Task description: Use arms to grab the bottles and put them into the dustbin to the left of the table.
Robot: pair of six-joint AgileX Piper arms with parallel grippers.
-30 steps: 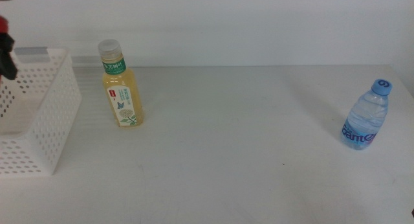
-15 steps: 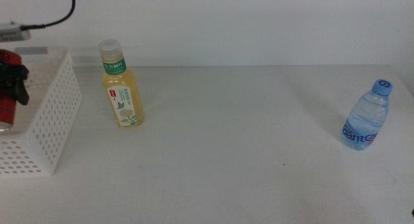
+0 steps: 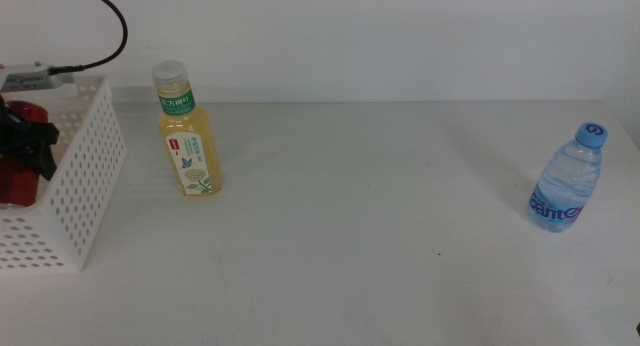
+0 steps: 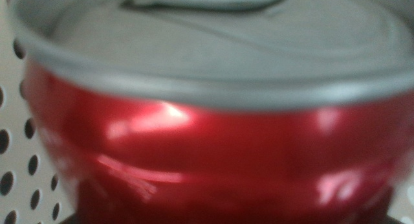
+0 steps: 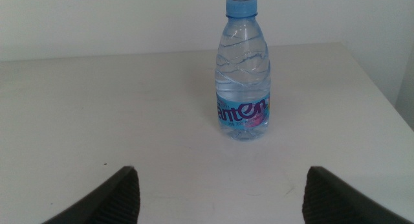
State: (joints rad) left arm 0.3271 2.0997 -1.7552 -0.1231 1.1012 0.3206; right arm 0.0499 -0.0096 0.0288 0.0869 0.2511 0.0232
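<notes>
At the far left of the middle view, my left gripper [image 3: 27, 139] is down inside the white perforated dustbin [image 3: 85, 191], its dark jaws shut on a red soda can [image 3: 16, 181]. The can [image 4: 207, 153] fills the left wrist view and hides the jaws there. A pale-yellow tea bottle [image 3: 187, 136] stands upright on the table just right of the dustbin. A clear water bottle [image 3: 566, 181] with a blue cap stands at the table's right side. In the right wrist view my right gripper [image 5: 220, 198] is open, a stretch short of the water bottle [image 5: 242, 75].
The white table [image 3: 380, 236] runs back to a pale wall. Its right edge lies just past the water bottle. A black cable [image 3: 105, 16] arcs above the dustbin.
The left gripper has come in from the upper left and lowered the red can into the dustbin. Neither bottle has moved.
</notes>
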